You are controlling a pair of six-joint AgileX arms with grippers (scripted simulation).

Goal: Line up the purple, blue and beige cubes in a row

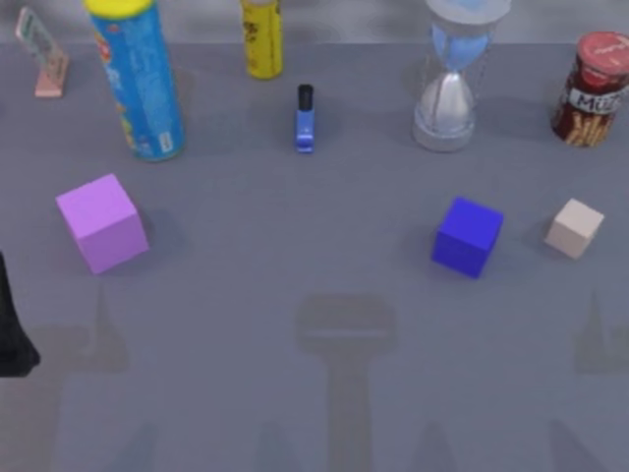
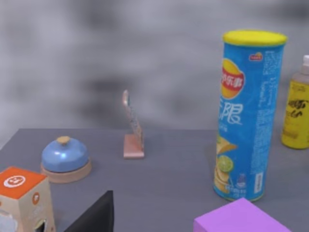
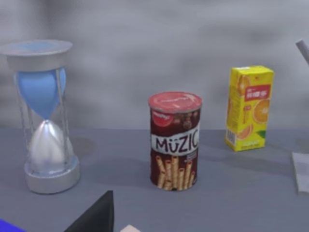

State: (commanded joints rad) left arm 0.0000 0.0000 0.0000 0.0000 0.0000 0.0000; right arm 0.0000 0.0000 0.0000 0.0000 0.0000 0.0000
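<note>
purple cube [image 1: 101,222]: table's left side, in front of the blue chip can [image 1: 136,79]
blue cube [image 1: 468,236]: right side, just beside the beige one, not touching
beige cube [image 1: 574,228]: far right, in front of the Müzic jar [image 1: 591,88]
my left arm [image 1: 14,329]: at the left edge; fingers' state can't tell
my right gripper: out of the top view, can't tell

Even, soft overhead light; faint arm shadows on the table [image 1: 295,256]; hazy backdrop blur.
</note>
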